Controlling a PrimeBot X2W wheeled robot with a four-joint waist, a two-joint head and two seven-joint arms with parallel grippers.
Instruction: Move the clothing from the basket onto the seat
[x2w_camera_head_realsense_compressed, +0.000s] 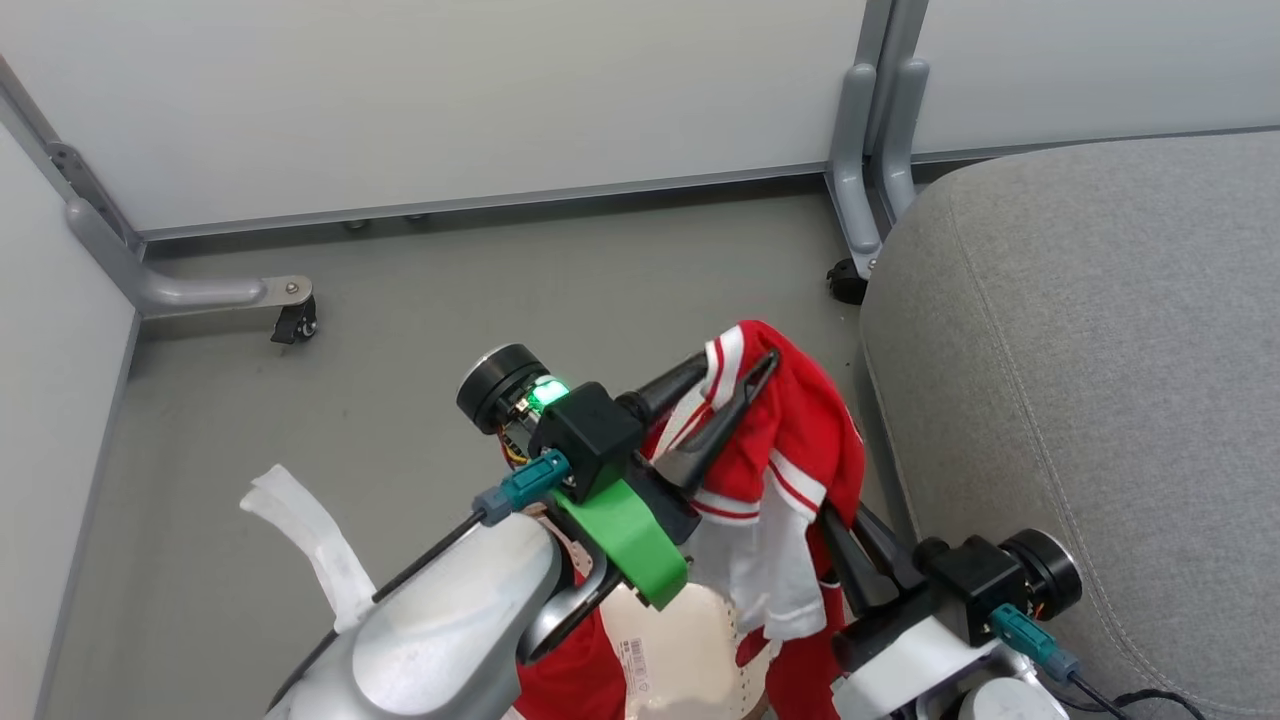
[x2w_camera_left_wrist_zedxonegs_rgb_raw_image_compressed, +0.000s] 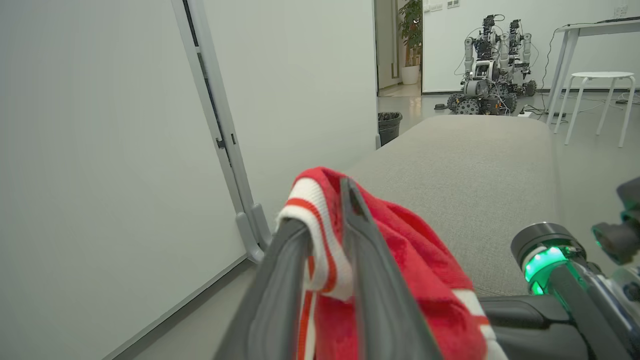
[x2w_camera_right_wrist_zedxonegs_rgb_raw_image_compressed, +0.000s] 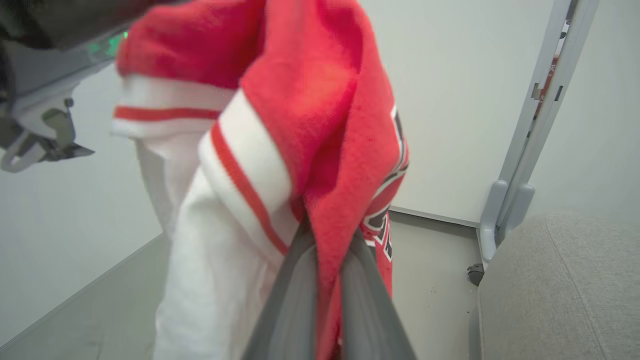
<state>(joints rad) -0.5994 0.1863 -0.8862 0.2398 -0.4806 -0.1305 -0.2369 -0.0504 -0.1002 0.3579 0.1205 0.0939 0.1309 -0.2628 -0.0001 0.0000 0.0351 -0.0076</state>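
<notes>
Red clothing is pinched by your left gripper and right gripper. Its hanging tail may snag the basket.

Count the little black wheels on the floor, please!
2. The left wheel sits under the grey partition foot; the right wheel is beside the seat corner. More may be hidden.

Grippers: two (left gripper, right gripper)
Garment held up: one (further red fabric below, number unclear)
Basket: one
Seat: one
Caster wheels: two
Stool: one
Waste bin: one
Potted plant: one
</notes>
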